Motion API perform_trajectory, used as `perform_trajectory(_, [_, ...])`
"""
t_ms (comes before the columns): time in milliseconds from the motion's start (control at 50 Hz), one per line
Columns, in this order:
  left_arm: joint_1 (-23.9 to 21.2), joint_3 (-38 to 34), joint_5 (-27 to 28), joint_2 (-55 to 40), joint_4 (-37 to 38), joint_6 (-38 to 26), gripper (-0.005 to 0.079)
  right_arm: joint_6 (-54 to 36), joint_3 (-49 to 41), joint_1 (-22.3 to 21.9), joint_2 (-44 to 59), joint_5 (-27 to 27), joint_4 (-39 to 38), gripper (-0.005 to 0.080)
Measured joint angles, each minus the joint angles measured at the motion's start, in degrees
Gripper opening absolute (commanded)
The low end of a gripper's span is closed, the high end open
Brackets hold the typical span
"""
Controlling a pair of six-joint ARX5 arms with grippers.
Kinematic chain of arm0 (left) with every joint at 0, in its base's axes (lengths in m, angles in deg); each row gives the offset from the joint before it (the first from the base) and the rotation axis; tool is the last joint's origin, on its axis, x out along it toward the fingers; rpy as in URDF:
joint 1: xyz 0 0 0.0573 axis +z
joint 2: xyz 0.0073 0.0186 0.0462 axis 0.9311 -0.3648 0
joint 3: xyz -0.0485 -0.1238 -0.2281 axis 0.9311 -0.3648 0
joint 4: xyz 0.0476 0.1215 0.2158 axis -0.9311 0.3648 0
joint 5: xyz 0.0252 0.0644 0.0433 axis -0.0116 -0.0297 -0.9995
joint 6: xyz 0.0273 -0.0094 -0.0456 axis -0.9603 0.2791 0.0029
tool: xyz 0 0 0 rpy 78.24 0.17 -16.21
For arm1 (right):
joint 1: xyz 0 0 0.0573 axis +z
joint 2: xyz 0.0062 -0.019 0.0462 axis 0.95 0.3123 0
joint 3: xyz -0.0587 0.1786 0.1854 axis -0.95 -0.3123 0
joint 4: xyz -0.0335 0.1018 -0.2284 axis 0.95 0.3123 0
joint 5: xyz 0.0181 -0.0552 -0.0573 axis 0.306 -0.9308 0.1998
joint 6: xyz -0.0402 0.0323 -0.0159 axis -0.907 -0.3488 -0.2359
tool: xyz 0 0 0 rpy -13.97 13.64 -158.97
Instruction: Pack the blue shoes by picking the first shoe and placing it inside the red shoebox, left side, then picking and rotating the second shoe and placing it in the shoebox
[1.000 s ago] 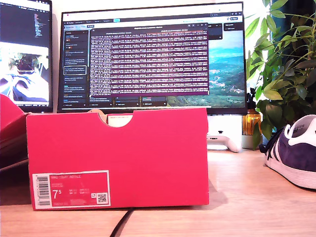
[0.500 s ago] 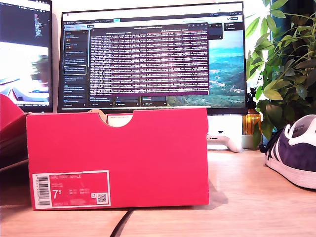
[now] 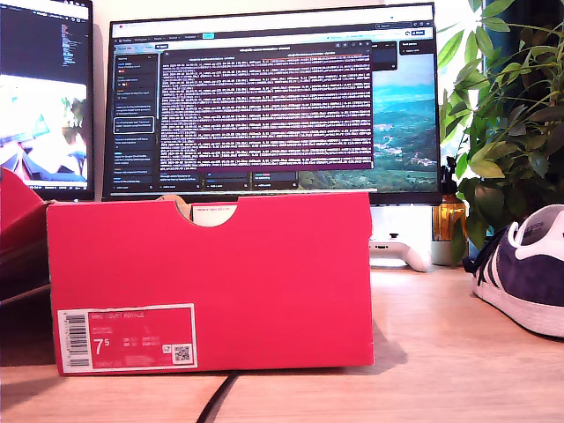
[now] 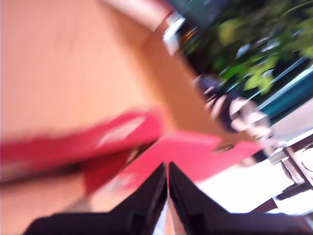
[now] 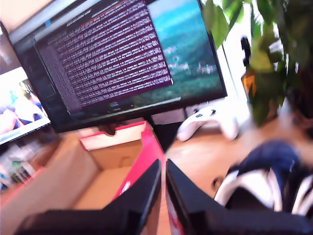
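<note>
1. Wooden desk (image 3: 441, 352) carries everything; behind the red shoebox (image 3: 211, 282) stand a large monitor (image 3: 273, 101) full of text and a second screen (image 3: 44, 97), with a leafy plant (image 3: 507, 115) and a white game controller (image 3: 401, 251) off toward the exterior view's right of the box.
2. I see the red shoebox end-on in the exterior view, its half-round notch at the top edge and a white barcode label (image 3: 128, 337) low on its face. A dark cable (image 3: 216, 398) runs out from under it toward the camera.
3. One blue shoe (image 3: 529, 273) lies on the desk well apart from the box, at the exterior view's right edge, partly cut off.
4. My second tool (image 5: 162, 171) has its fingers pressed together, holding nothing, above the open box, whose cardboard interior looks bare where it shows, with the blue shoe beside it.
5. My first tool (image 4: 167, 174) is likewise pressed together; its view is heavily blurred, showing red box surfaces and a blurred shoe.
</note>
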Motion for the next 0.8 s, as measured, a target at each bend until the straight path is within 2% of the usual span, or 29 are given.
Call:
perform_trajectory(200, [-3.0,-0.2,-3.5,-10.8,-1.3,2.1,-0.0020,-5.3,10.7,0.0,12.3,0.9,4.0,-0.0010])
perform_trajectory(460, [-5.0,-0.6,-11.8,-18.0,-11.5,4.4,-0.0020,-9.6,20.5,1.6,26.2,1.0,18.3,-0.0003])
perform_trajectory(680, [-5.1,-0.6,-12.5,-25.4,-19.9,4.5,-0.0020,-10.0,31.0,3.8,35.2,0.8,31.0,0.0007])
perform_trajectory(800, [-5.1,-0.6,-12.6,-29.8,-25.6,4.6,-0.0020,-9.9,38.5,3.8,39.3,-0.9,37.8,0.0074])
